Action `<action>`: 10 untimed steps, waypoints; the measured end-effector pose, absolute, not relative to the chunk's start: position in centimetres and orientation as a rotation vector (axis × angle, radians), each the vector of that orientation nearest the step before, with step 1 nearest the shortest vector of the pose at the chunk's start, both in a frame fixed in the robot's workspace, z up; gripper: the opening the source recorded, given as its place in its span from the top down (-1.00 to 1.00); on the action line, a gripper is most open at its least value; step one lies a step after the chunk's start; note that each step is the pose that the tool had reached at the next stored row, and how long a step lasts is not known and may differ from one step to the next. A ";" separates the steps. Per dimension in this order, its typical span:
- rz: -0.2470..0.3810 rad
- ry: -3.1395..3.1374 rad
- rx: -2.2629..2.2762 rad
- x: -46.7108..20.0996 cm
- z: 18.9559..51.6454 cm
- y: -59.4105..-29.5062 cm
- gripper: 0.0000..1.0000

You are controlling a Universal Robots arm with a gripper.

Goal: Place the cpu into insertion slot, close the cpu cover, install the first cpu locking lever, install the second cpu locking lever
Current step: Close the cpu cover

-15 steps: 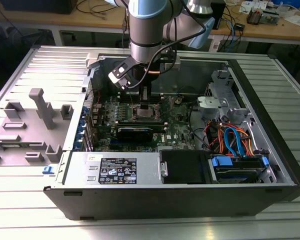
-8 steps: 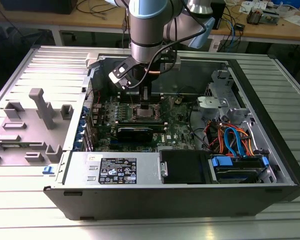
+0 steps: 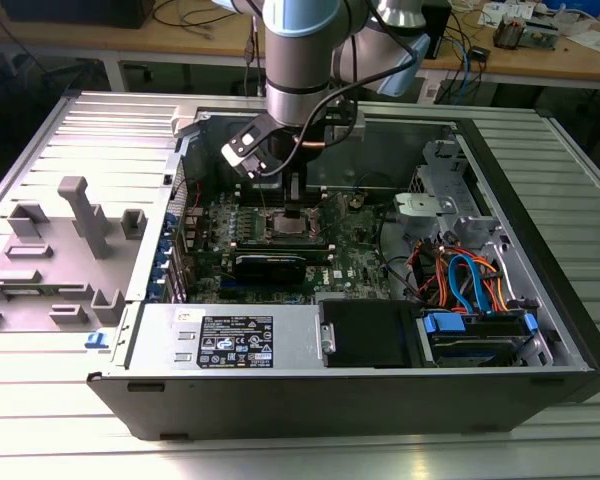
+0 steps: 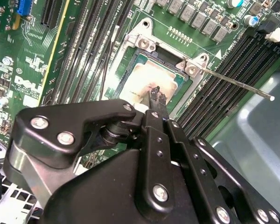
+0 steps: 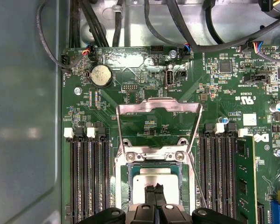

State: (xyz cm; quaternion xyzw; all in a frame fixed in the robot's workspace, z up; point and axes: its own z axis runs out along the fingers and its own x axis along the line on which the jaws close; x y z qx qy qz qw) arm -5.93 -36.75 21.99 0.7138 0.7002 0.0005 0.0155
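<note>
Cpu [image 5: 151, 178] seated in slot [image 5: 125, 183], exterior view's centre, cover [image 5: 158, 106] raised, gripper [image 5: 155, 191] closed, holding nothing, tips at cpu.

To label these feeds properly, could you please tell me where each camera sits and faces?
Exterior view: off-arm, raised, looking down into the open case; arm shows.
First wrist view: wrist-mounted, facing straight at the motherboard; gripper shows.
Second wrist view: wrist-mounted, slanting along the gripper.
Both wrist views share the cpu.
</note>
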 end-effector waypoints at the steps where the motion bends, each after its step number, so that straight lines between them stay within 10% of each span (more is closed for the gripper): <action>1: 0.002 2.179 2.220 -5.9 22.1 -36.7 0.79; 10: 0.002 2.186 2.212 -5.3 22.4 -36.7 0.79</action>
